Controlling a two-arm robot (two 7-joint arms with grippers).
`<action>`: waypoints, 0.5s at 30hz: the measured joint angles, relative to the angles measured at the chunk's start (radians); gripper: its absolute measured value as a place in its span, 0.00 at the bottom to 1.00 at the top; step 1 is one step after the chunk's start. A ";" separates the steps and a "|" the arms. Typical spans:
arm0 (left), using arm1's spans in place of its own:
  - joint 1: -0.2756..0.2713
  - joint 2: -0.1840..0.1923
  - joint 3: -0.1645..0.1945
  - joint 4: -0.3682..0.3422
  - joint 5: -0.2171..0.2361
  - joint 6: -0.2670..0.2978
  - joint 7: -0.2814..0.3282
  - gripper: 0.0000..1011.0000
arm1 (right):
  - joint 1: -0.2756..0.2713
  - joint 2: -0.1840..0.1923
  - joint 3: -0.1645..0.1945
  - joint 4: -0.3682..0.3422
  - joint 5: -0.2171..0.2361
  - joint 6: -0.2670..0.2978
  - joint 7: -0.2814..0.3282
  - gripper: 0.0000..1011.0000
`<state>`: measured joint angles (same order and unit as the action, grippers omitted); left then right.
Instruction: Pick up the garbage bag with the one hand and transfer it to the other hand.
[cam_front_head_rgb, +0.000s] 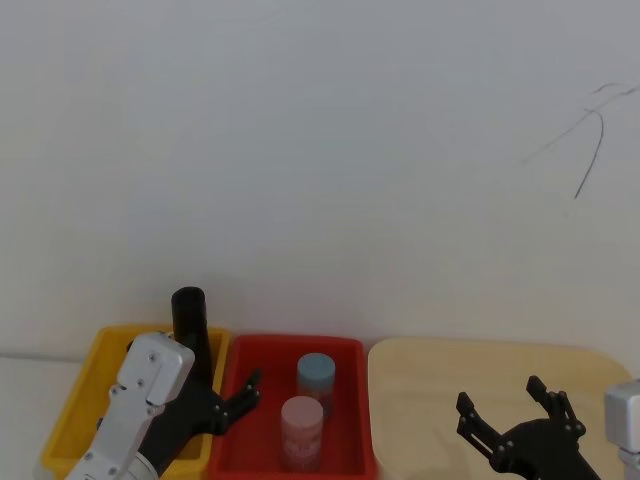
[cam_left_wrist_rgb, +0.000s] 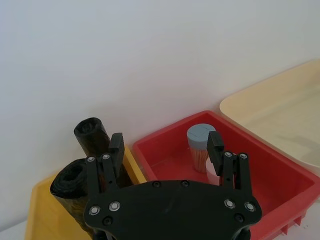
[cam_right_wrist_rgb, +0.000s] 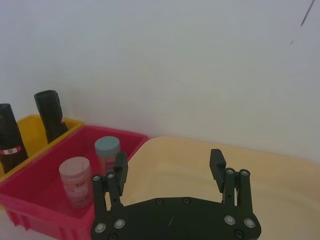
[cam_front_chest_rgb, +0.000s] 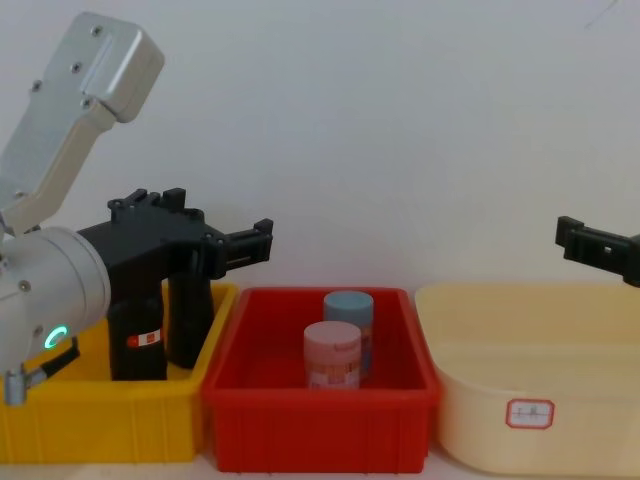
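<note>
The garbage bag (cam_front_chest_rgb: 135, 350) stood upright in the yellow bin (cam_front_chest_rgb: 100, 435), near its right edge, with its top free for grasping. The left end effector (cam_left_wrist_rgb: 165, 144) hovered wide by that top. The right end effector (cam_right_wrist_rgb: 168, 160) hung wide over the beige tub (cam_front_chest_rgb: 560, 345), likely ready to receive the bag.

You won't find any wording here that can actually be read. The garbage bag (cam_front_chest_rgb: 133, 352) carries a red-and-white label band (cam_front_chest_rgb: 147, 338) around its middle, but the print is too small to make out. The beige tub (cam_front_chest_rgb: 470, 400) has a red-bordered white sticker (cam_front_chest_rgb: 530, 412) on its front wall, and the marks inside it are illegible. The pink jar (cam_front_chest_rgb: 332, 362) in the red bin (cam_front_chest_rgb: 320, 432) shows reddish print, also unreadable.
</note>
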<state>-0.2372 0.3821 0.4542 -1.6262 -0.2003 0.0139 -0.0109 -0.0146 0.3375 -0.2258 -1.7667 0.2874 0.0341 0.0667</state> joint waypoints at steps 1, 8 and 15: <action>0.000 0.000 0.000 0.000 0.000 0.000 0.000 0.99 | 0.000 0.000 0.000 0.000 0.000 0.000 0.000 0.99; 0.000 0.000 0.000 0.000 0.000 0.000 0.000 0.99 | 0.000 0.000 0.000 0.000 0.000 0.000 0.000 0.99; 0.001 0.001 -0.001 -0.001 0.000 0.000 -0.002 0.99 | 0.000 0.000 0.000 0.000 0.000 0.000 0.000 0.99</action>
<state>-0.2365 0.3830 0.4537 -1.6277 -0.2004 0.0138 -0.0130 -0.0146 0.3374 -0.2258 -1.7667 0.2874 0.0340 0.0668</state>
